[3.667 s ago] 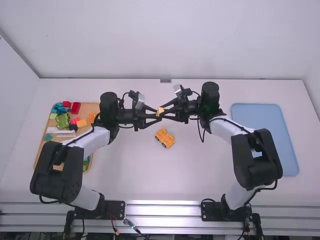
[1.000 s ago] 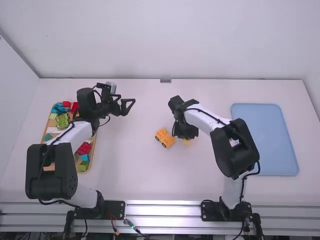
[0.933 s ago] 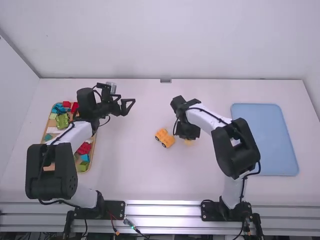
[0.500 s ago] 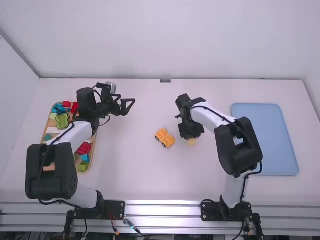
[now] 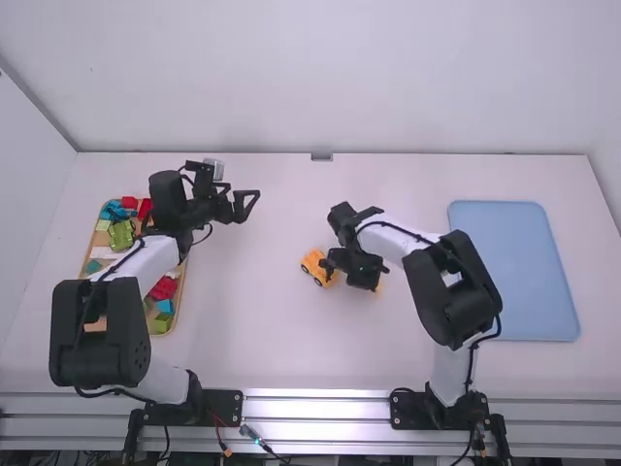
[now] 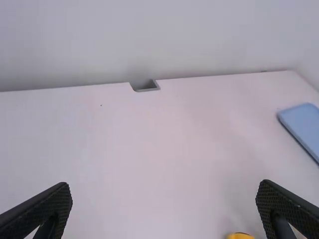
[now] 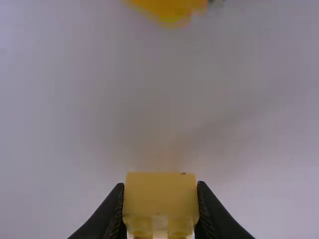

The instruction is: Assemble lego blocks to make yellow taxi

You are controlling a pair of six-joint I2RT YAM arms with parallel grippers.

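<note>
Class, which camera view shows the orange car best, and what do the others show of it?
The high view: the car's body and dark wheels show, though the right arm hides part. The right wrist view catches one end at its top edge; the left wrist view, a small piece at its bottom.

I'm watching from afar: white table [image 5: 262, 335] holding block tray [image 5: 173, 208] left, yellow car [image 5: 312, 266] sitting near middle, blue tray [image 5: 524, 262] lying right.

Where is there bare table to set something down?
Between the block tray and the orange car, and beyond the right arm towards the back wall. Crowded: inside the block tray, and beside the car, where the right gripper holds a yellow block.
</note>
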